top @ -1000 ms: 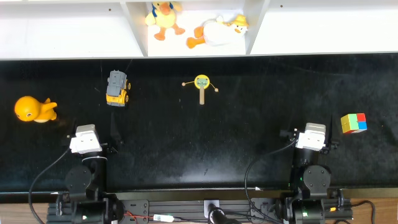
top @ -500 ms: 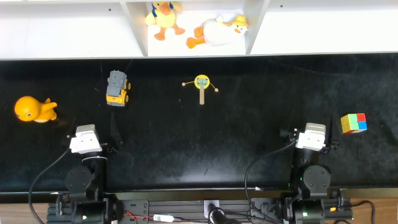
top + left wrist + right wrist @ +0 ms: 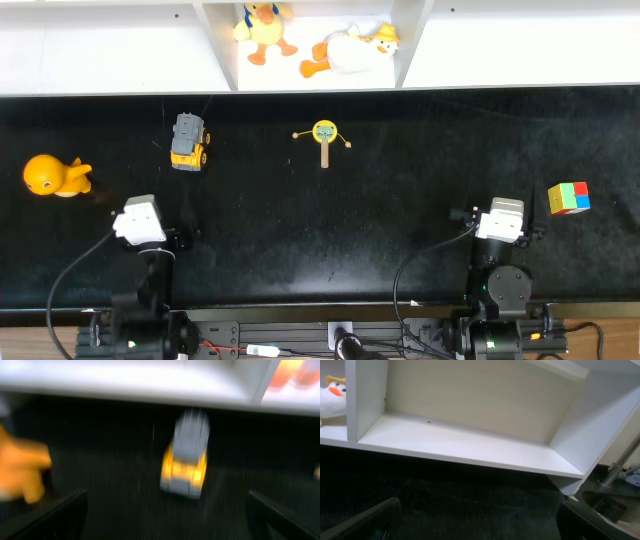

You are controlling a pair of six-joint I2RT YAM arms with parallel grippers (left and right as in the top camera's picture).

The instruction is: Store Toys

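Observation:
On the black mat lie an orange duck (image 3: 55,175), a grey and yellow toy truck (image 3: 188,140), a small rattle drum on a stick (image 3: 324,135) and a coloured cube (image 3: 568,197). Two plush ducks (image 3: 265,25) (image 3: 350,50) sit in the middle compartment of the white shelf (image 3: 110,60). My left gripper (image 3: 140,220) stands open near the front left; its wrist view has the truck (image 3: 186,457) straight ahead and the orange duck (image 3: 22,467) off to one side. My right gripper (image 3: 500,220) is open at the front right, facing an empty shelf compartment (image 3: 470,445).
The shelf runs along the mat's far edge, with bare compartments left and right of the middle one. A white plush (image 3: 332,397) shows beyond a shelf divider. Cables trail from both arm bases at the front edge.
My left gripper has moved a little lower, and its wrist view is smeared by motion. The right arm and all toys have stayed put.

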